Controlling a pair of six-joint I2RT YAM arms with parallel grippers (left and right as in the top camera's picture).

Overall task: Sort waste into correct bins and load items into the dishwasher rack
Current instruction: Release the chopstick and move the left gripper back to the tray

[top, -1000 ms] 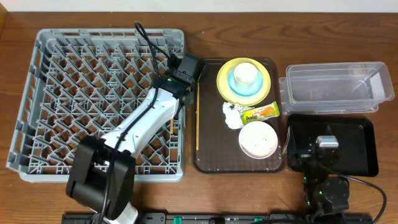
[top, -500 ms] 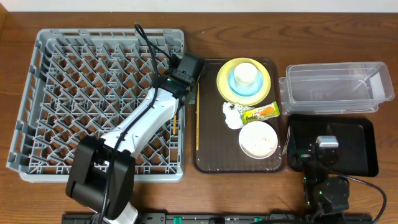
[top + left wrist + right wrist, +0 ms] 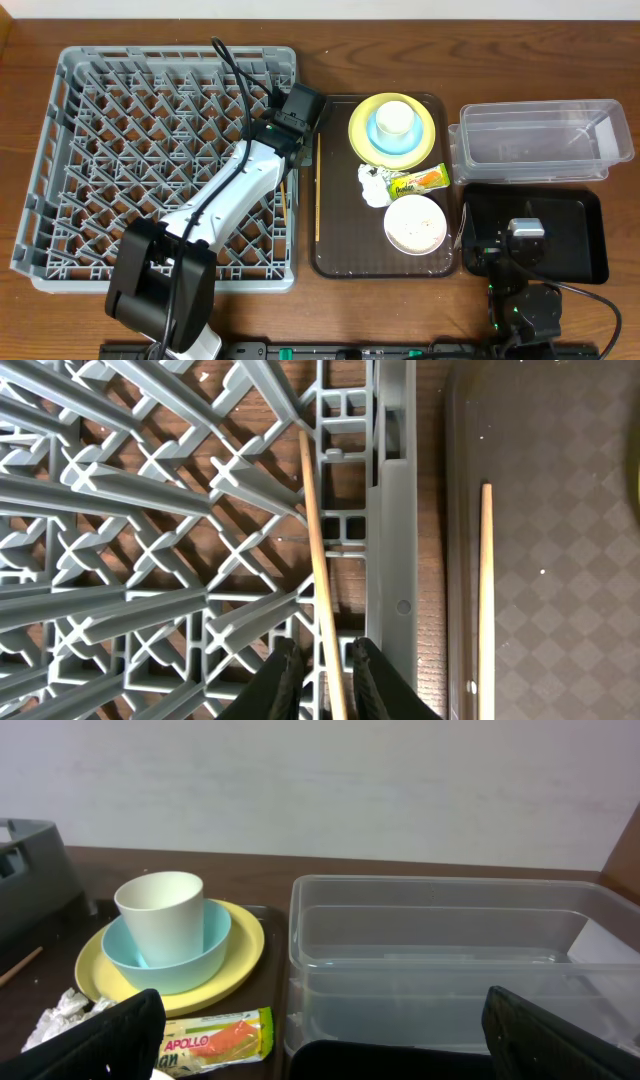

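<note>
One wooden chopstick (image 3: pixel 318 570) lies on the lattice of the grey dishwasher rack (image 3: pixel 120 150), just inside its right rim. My left gripper (image 3: pixel 322 652) straddles it; the jaws are narrowly open, with a slit showing on the left side. The other chopstick (image 3: pixel 317 190) lies along the brown tray's left side. A white cup (image 3: pixel 393 118) stands in a light blue bowl (image 3: pixel 377 138) on a yellow plate (image 3: pixel 358 130). Tissue (image 3: pixel 371 186), snack wrapper (image 3: pixel 418 180) and a white bowl (image 3: pixel 415 223) sit below them. My right gripper (image 3: pixel 325 1045) hangs wide open and empty over the black tray (image 3: pixel 575 235).
The brown serving tray (image 3: pixel 335 255) lies between the rack and the bins. The clear tub (image 3: pixel 535 140) stands at the far right, behind the black tray. Rows of upright pegs fill the rack. Bare wooden table (image 3: pixel 300 315) shows along the front edge.
The left jaws have parted a little around the chopstick, whose near end has swung slightly right inside the rack. The right arm has not moved.
</note>
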